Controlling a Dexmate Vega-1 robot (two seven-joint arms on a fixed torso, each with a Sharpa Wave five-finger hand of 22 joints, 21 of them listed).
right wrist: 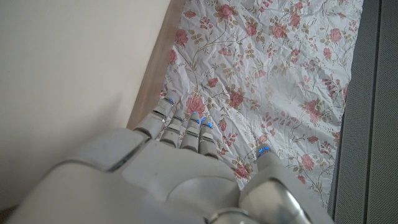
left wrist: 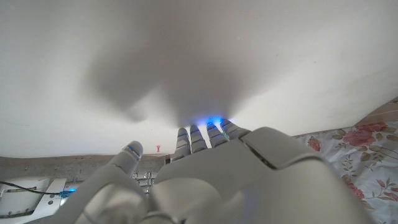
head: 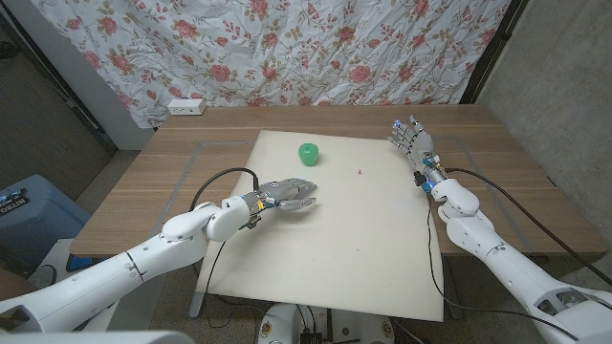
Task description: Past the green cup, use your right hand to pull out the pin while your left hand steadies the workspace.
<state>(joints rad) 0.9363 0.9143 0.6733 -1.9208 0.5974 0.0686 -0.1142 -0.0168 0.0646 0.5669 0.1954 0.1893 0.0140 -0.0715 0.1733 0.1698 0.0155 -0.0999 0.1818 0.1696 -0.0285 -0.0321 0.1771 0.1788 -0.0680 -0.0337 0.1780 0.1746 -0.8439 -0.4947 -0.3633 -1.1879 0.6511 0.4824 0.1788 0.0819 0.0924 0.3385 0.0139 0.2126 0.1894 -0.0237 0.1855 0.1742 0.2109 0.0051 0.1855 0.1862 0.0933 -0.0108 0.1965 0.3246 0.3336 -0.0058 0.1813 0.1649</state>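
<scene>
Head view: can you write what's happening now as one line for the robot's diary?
left hand: open, over white mat | right hand: open, at mat's far right edge | green cup: upright | red pin: untouched

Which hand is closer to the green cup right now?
The left hand, over the white mat just short of the cup; the right hand hangs off at the mat's far edge.

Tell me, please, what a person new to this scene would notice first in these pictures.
Most striking is the green cup, alone on the far part of the white mat that covers the wooden table. To its right lies a tiny red pin. Next come the two robot hands: the left hand on the mat in front of the cup, and the right hand, fingers apart, at the mat's far right corner.
</scene>
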